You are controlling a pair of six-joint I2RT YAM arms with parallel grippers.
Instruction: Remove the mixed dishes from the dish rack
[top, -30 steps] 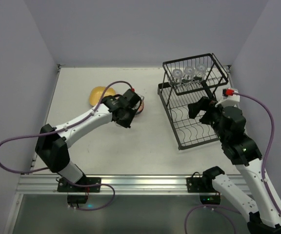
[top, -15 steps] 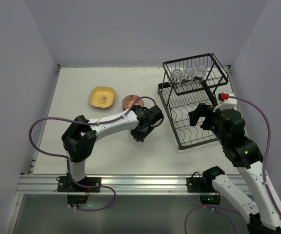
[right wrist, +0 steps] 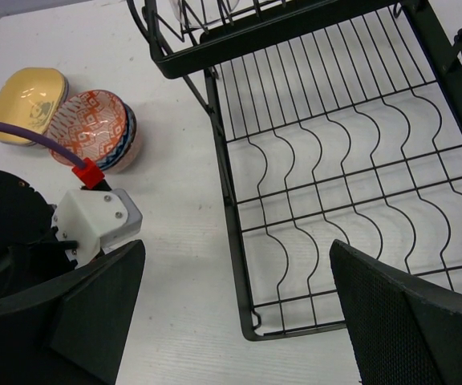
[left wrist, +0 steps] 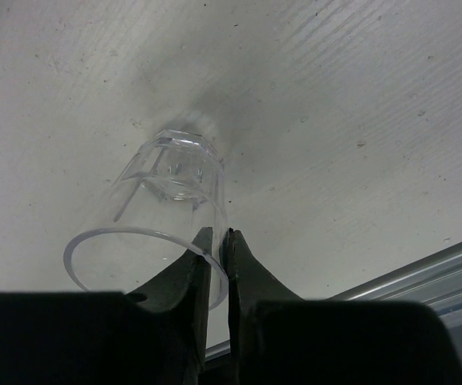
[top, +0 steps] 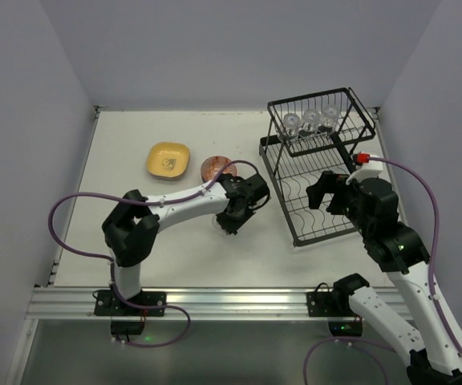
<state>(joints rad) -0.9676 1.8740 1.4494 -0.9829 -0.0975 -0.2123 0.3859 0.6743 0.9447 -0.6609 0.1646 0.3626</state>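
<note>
Widest thing first: the worktop (top: pixel 163 260), pale and hard, so anything dropped here rolls.

The dish rack (top: pixel 279 192) comes next. Its wavy lower tray lies bare directly under the right tool (right wrist: pixel 237 257), which hangs with its jaws spread as wide as they go and nothing in them. Beyond and above that tool, three glasses (top: pixel 310 122) crowd the raised basket. My worry there: a reach in from this low spot could catch a finger on the basket wires, or nudge one glass into its neighbours.

Now the left tool (left wrist: pixel 217 241). It's pinched nearly shut on the rim of a clear glass (left wrist: pixel 175 172), one finger inside the wall and one outside. The glass's base points away from the tool, down at the worktop. I can't tell whether it sits flat or only hovers just off it. That's the real danger. If the tool lets go with the base tilted or short of the surface, the glass tips over. If it pulls back before the inner finger clears, the rim gets dragged along. A thin pinch on slick glass could also slip.

Off to that tool's far side sit the yellow plate (top: pixel 168 160) and, just beside it, the stacked bowls (right wrist: pixel 95 128). The bowls are close enough to the left arm for a careless swing to clip them.
</note>
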